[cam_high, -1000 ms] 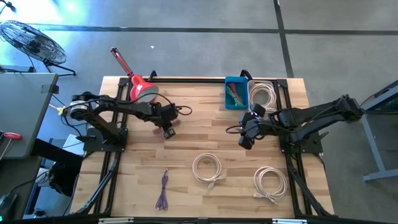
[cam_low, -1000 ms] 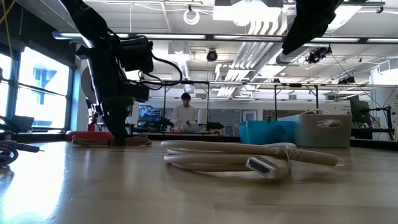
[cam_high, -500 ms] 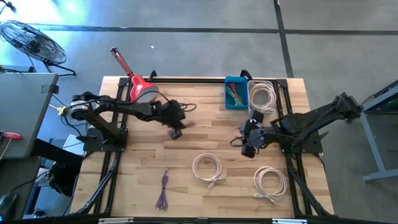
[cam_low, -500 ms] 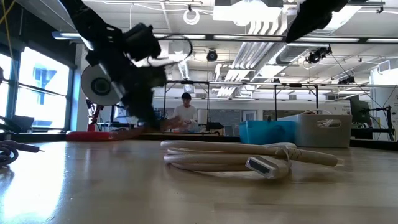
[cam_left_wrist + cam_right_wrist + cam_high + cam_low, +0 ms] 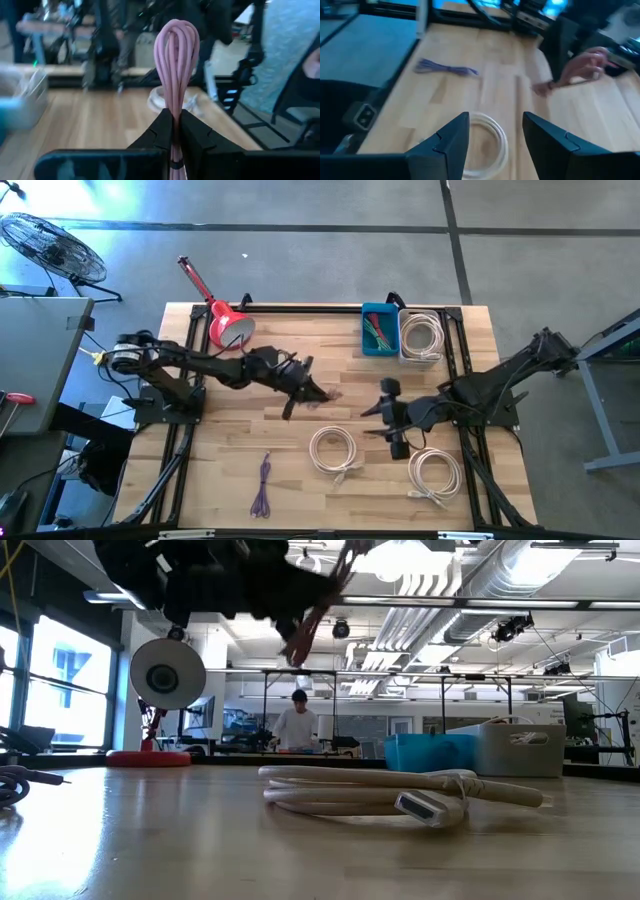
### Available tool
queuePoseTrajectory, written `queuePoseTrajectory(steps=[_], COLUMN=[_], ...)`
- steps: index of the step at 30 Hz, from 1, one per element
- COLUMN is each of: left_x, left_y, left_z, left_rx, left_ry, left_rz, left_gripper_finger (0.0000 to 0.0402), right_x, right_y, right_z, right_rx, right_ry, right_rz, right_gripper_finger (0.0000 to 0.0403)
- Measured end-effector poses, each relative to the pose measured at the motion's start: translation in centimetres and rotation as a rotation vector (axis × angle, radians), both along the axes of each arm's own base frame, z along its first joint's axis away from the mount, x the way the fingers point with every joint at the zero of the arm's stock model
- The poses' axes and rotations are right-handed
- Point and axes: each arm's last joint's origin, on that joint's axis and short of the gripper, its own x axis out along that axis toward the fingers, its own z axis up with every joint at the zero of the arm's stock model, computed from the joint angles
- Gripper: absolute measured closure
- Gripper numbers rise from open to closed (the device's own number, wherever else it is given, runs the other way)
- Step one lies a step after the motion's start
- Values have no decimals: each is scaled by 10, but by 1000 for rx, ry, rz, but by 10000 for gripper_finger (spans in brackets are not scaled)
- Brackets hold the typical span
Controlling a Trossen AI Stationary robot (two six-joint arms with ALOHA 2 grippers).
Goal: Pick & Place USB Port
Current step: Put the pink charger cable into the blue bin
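My left end effector (image 5: 172, 131) is clamping a pink cable bundle (image 5: 176, 57), looped end standing up between the closed fingers. A second ago this end effector was low on the bench (image 5: 230, 470) near the red lamp (image 5: 228, 327); it is now lifted clear of the surface and is travelling toward the bench centre, where the high view shows the pink cable (image 5: 325, 394) at its tip. I am judging that the pick is complete and the carry is under way.

My right end effector (image 5: 495, 131) is holding nothing, fingers standing apart. Over the same second it has been moving from beside the bins down toward the near half of the bench, and it is now hovering over one white cable coil (image 5: 487, 137).

Further out, a second white coil (image 5: 434, 474) is lying close to the front right corner, and a purple cable (image 5: 263, 485) is lying front left. At the far edge, a blue bin (image 5: 378, 330) and a grey bin (image 5: 420, 333) are standing side by side. I am judging one of these to be the drop point, so the carry is requiring further travel toward them.
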Motion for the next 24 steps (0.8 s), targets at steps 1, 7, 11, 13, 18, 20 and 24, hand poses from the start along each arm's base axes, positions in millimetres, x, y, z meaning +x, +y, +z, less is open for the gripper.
queuePoseTrajectory(steps=[1,7,11,13,18,20,24], left_x=[0,-1,-1,-1,-2,-2,-2], left_y=[-4,-26,-35,-37,-37,-37,-38], left_z=[2,11,11,11,10,10,10], left_rx=[12,34,47,49,63,63,63], left_ry=[-23,-131,-134,-133,-133,-133,-130], left_rz=[-14,-106,-136,-140,-159,-159,-162], left_gripper_finger=[384,386,386,387,387,387,387], right_x=[3,26,41,47,59,61,63], right_y=[3,12,17,19,24,25,24], right_z=[-2,-14,-23,-27,-29,-30,-29], right_rx=[-10,-130,-237,-277,-350,-366,-374], right_ry=[-9,-69,-106,-132,-209,-225,-244], right_rz=[22,30,28,36,44,36,28], right_gripper_finger=[226,226,226,226,226,226,226])
